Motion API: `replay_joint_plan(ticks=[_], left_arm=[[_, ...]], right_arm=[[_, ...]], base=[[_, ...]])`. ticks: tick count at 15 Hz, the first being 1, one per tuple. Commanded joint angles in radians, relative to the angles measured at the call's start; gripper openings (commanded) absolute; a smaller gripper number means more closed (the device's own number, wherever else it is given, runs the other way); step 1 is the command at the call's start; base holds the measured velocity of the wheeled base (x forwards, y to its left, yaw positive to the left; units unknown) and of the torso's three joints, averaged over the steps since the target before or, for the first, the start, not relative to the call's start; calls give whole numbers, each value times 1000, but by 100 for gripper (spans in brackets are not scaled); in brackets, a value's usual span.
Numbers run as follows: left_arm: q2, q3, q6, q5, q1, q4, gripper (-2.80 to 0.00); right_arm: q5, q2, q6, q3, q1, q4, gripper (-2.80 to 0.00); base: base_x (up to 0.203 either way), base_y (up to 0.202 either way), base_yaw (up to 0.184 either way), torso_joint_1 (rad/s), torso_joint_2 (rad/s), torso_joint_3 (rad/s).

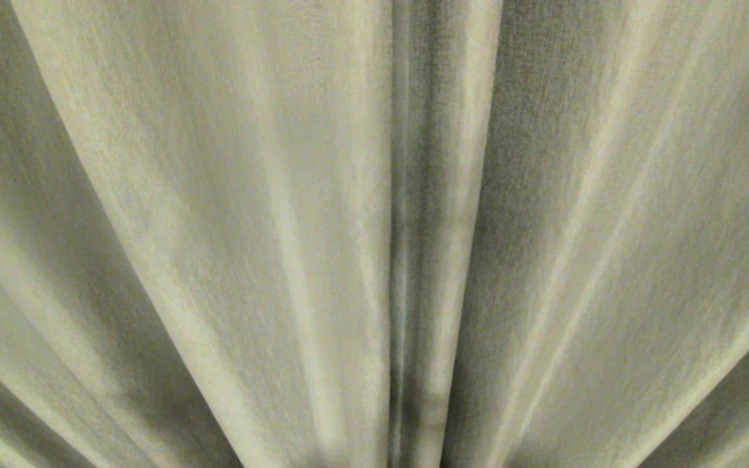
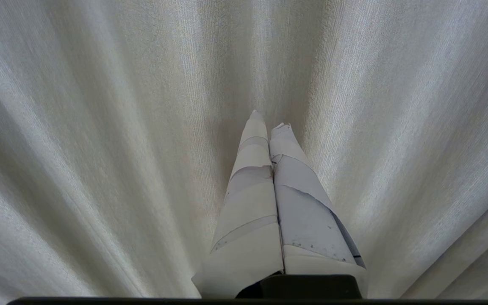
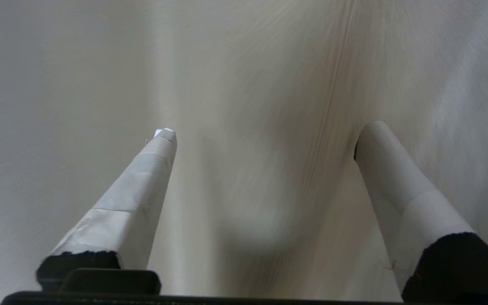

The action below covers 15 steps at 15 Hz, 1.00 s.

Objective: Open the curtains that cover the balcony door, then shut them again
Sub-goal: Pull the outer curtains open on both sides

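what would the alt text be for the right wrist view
The right gripper points at the cream curtains, its two tape-wrapped fingers spread wide apart with nothing between them. The fabric fills the whole view behind the fingers, blurred, with soft folds running along it.

Only cream woven curtains [image 1: 218, 227] show; the place stays unclear.

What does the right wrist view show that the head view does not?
Only the right wrist view shows the right gripper, its taped fingers spread wide apart, nothing between them, facing the fabric. Only the head view shows the seam where the two panels' hemmed edges meet; no arm appears there. Both are filled by the cream curtains, drawn, with no glass visible.
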Motion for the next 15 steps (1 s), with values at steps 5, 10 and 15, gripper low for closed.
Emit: replay_joint_plan(ticks=[5,10,15], left_arm=[[-1,0,0,0,0,0,-280],[-1,0,0,0,0,0,-280],[-1,0,-1,0,0,0,-280]], right_arm=[[3,285,-7,-197,-18,-8,0],[1,336,-13,-201,-19,-19,-280],[6,418,-52,-317,-14,-67,-280]], base=[[0,0,0,0,0,0],[0,0,0,0,0,0],[0,0,0,0,0,0]])
